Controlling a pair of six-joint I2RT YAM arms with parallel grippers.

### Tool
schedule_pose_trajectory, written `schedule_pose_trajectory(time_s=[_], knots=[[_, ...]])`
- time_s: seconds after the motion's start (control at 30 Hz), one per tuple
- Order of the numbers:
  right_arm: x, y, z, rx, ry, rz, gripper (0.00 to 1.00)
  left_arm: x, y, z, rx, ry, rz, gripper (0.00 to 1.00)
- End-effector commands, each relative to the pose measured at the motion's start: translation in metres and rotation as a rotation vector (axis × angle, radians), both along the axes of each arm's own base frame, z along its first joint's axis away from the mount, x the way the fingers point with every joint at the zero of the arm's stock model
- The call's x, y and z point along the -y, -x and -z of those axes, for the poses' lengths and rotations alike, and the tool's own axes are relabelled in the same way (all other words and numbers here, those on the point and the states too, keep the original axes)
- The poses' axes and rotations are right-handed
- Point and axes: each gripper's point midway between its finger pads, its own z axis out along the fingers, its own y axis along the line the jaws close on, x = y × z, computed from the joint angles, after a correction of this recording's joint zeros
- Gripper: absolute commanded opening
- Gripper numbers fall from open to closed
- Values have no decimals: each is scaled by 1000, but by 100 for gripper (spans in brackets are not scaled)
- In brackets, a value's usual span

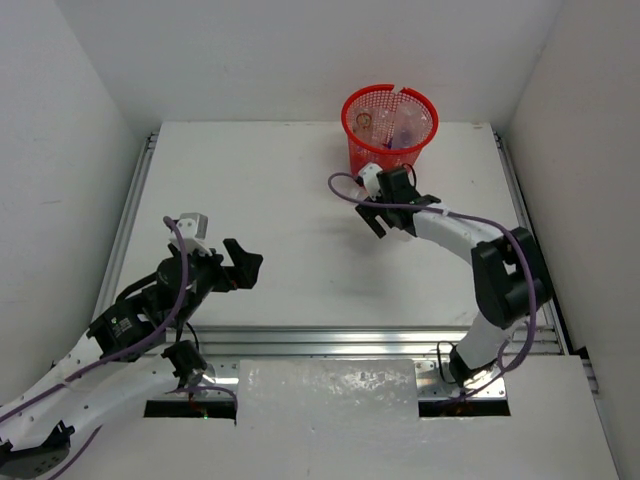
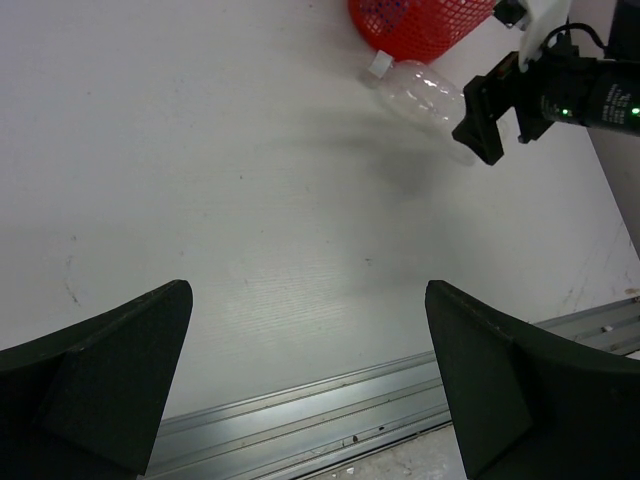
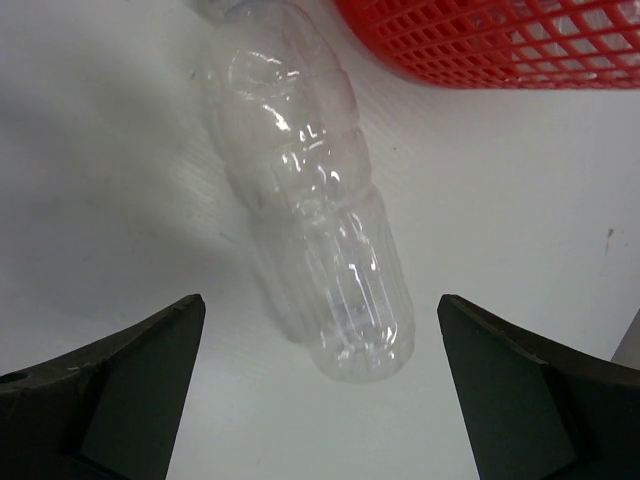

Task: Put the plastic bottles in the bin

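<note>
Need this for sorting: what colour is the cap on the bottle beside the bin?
White cap on the bottle, clearest in the left wrist view.

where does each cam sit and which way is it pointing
Top external: above and behind the bases, looking down at table, left arm, right arm, red bin.
Left wrist: on the left arm, facing across the table toward the bin; open left pincer at bottom, right pincer beyond.
Right wrist: on the right arm, looking down at a clear bottle beside the bin; its open pincer at bottom.
Shared: both wrist views show that bottle and bin.
</note>
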Motion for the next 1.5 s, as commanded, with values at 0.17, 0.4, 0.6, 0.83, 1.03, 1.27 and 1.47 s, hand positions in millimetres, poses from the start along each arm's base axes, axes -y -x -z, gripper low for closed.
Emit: schedule_pose_trajectory(time_s=[0.17, 0.4, 0.6, 0.83, 1.03, 1.27, 1.47], knots=[[1, -61, 25, 164, 157, -9, 98, 2, -6, -7, 21, 15, -12, 100], [-29, -72, 41, 191, 195, -81, 72, 3, -6, -7, 22, 15, -5, 100], [-133, -33, 5, 192, 4, -277, 24, 3, -6, -8, 26, 19, -6, 100], [-199, 2, -169, 355, -534, -425, 23, 2, -4, -11, 34, 29, -5, 100], [-151, -55, -258, 601, -665, -300, 22, -1, -2, -14, 48, 45, -7, 100], [-92, -120, -306, 754, -750, -191, 22, 3, -2, -13, 49, 43, 15, 100], [-74, -165, -305, 791, -754, -100, 23, 5, -2, -13, 47, 38, 24, 100]])
